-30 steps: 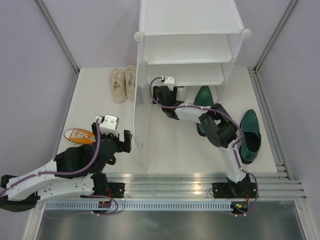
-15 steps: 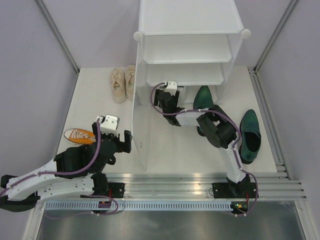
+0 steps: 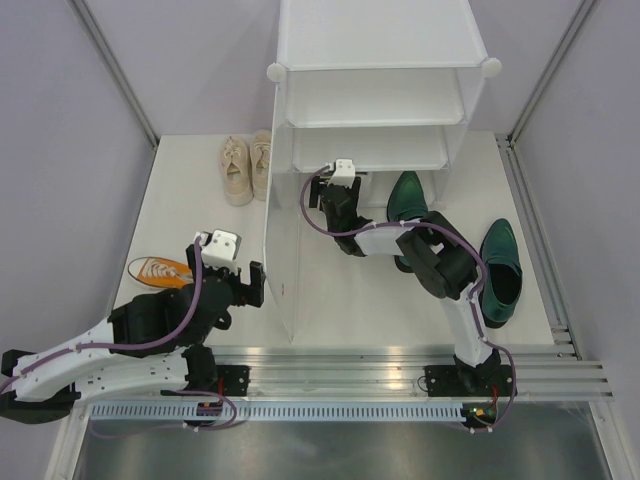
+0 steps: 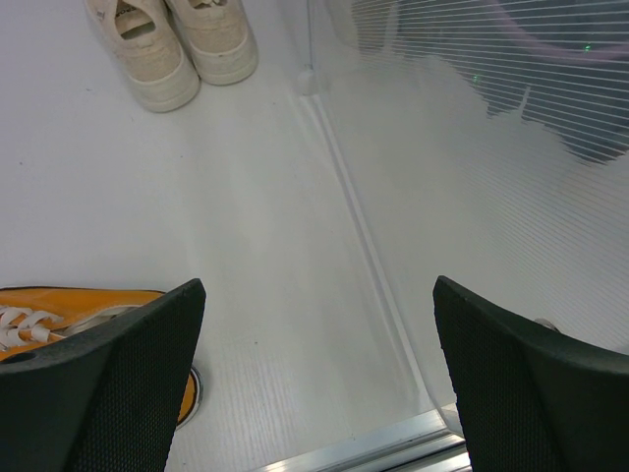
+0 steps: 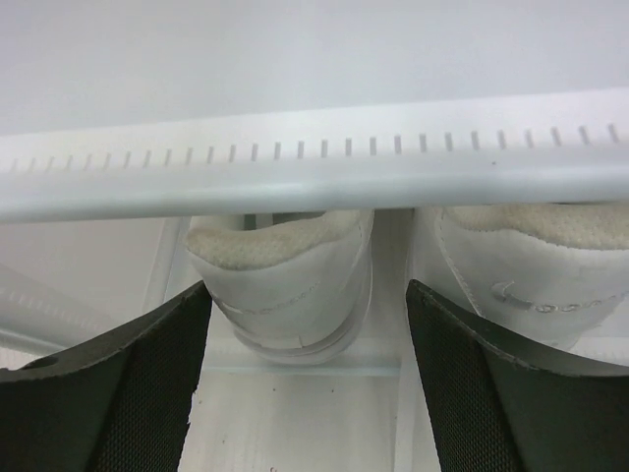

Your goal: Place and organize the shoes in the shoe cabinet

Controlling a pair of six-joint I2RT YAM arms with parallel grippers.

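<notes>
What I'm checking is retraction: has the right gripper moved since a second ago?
Yes. The right gripper has turned slightly but not backed out of the shoe cabinet, staying at its lower shelf edge in the top view.

The shoe cabinet [image 3: 380, 40] is white, the heels [image 3: 503, 262] dark green, the lace-up sneakers [image 3: 237, 170] cream, the canvas sneaker [image 3: 155, 270] orange.

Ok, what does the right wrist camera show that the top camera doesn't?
Only the right wrist view shows the white sneakers, two heels side by side inside the unit, just beyond a slotted shelf edge. Only the top view shows the dark green heels, the cream sneakers and an orange sneaker, all out on the table. Both show the shoe cabinet and the right gripper, open and holding nothing.
</notes>
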